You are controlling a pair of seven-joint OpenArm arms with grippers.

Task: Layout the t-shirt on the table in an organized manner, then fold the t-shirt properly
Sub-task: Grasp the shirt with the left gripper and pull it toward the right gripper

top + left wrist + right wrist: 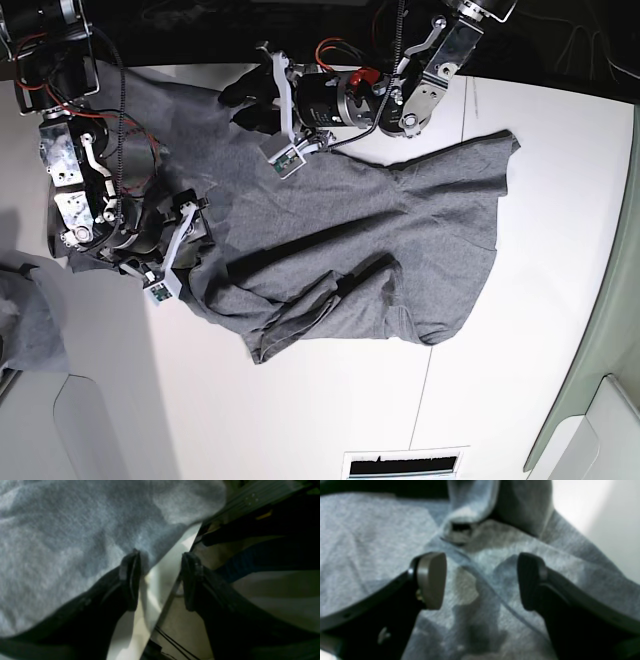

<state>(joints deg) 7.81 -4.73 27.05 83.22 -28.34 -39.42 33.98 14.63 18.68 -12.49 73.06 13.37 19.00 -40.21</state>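
The heather-grey t-shirt (pixel 380 240) lies crumpled across the white table (pixel 540 330), one sleeve pointing toward the far right. My left gripper (pixel 240 100) is at the middle of the shirt's far side, near the table's far edge. In the left wrist view the left gripper (pixel 160 557) is open; one fingertip (pixel 131 565) touches the shirt's edge (pixel 75 542), and bare table shows in the gap. My right gripper (pixel 188 235) sits over the shirt's left side. Seen from its wrist, the right gripper (pixel 481 580) is wide open just above a stitched fold of the t-shirt (pixel 475 555).
A smaller grey cloth bundle (pixel 25 320) lies at the left edge. A pale grey-green rounded panel (pixel 600 400) borders the table on the right. A thin dark seam (pixel 440 340) crosses the tabletop, and a slotted opening (pixel 405 465) sits at the bottom. Cables trail below the table edge (pixel 172 642).
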